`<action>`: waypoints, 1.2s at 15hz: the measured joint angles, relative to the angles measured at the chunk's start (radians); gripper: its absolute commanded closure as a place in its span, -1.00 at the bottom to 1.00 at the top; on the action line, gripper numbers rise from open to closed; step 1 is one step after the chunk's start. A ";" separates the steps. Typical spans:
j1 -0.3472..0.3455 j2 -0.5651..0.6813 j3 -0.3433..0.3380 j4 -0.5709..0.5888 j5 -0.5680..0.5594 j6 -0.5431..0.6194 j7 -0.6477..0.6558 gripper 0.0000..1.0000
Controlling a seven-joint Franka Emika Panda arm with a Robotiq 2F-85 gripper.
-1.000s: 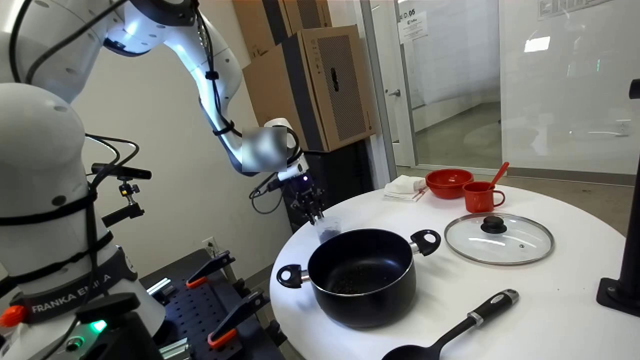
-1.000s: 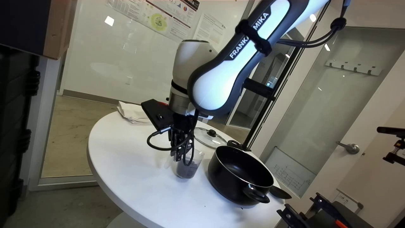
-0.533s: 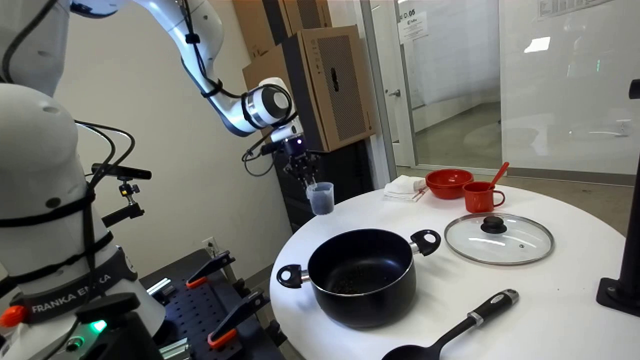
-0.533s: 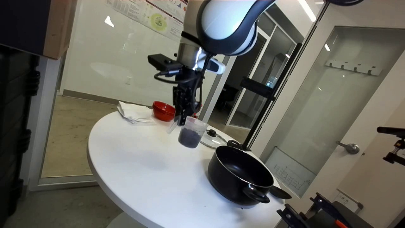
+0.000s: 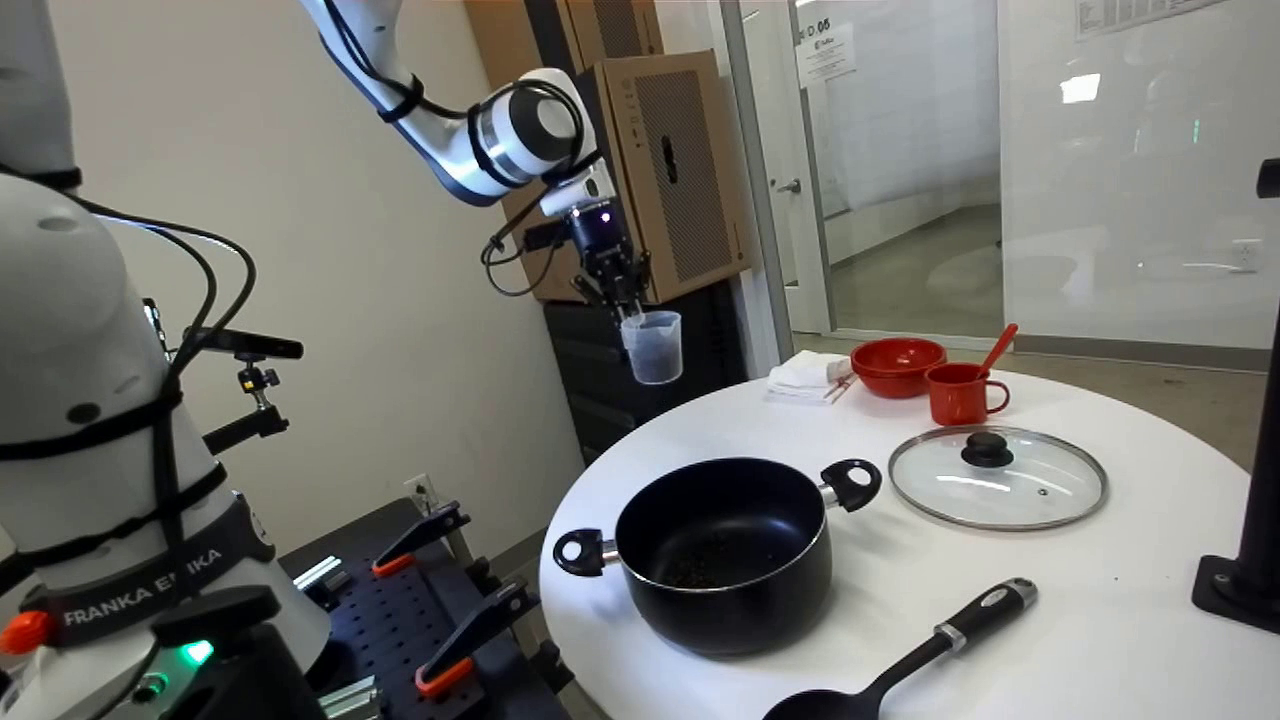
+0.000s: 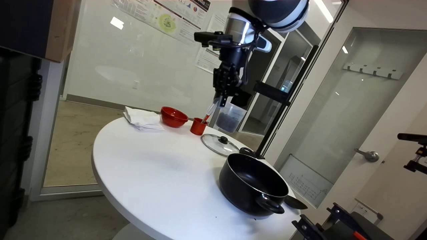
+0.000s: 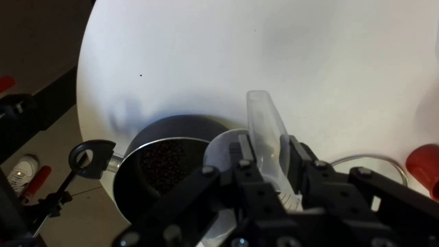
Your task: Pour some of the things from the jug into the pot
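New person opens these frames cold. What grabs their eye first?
Probably the big black pot on the white table, with small dark bits inside. Then the see-through jug, held in midair by the pincer. The red mug near the glass lid also pops.

Jaws clamped on jug (image 7: 267, 137), dark-red bits (image 7: 163, 164) in pot (image 7: 183, 127)

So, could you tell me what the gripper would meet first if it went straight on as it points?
Probably the white tabletop, seen beyond the gripper in the wrist view; depth is unclear, and the held jug might touch the pot first.
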 measured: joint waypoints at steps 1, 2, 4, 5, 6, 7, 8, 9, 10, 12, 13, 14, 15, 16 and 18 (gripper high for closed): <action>-0.018 -0.031 0.001 -0.026 0.000 0.000 -0.001 0.87; -0.035 -0.061 0.001 -0.053 -0.001 0.000 -0.001 0.87; -0.067 -0.122 0.005 -0.118 -0.001 0.001 -0.004 0.87; -0.085 -0.150 0.011 -0.153 0.012 0.002 -0.021 0.87; -0.104 -0.177 0.017 -0.187 0.036 0.006 -0.052 0.87; -0.123 -0.201 0.022 -0.220 0.074 0.012 -0.097 0.87; -0.140 -0.222 0.025 -0.248 0.124 0.021 -0.156 0.87; -0.156 -0.240 0.027 -0.274 0.188 0.035 -0.229 0.87; -0.169 -0.254 0.028 -0.296 0.258 0.050 -0.310 0.87; -0.182 -0.269 0.030 -0.318 0.399 0.051 -0.464 0.87; -0.188 -0.271 0.030 -0.319 0.471 0.035 -0.540 0.87; -0.194 -0.271 0.030 -0.317 0.539 0.008 -0.613 0.87; -0.205 -0.270 0.028 -0.311 0.602 -0.027 -0.686 0.87; -0.220 -0.266 0.023 -0.301 0.656 -0.069 -0.753 0.87; -0.261 -0.245 0.005 -0.268 0.733 -0.175 -0.856 0.87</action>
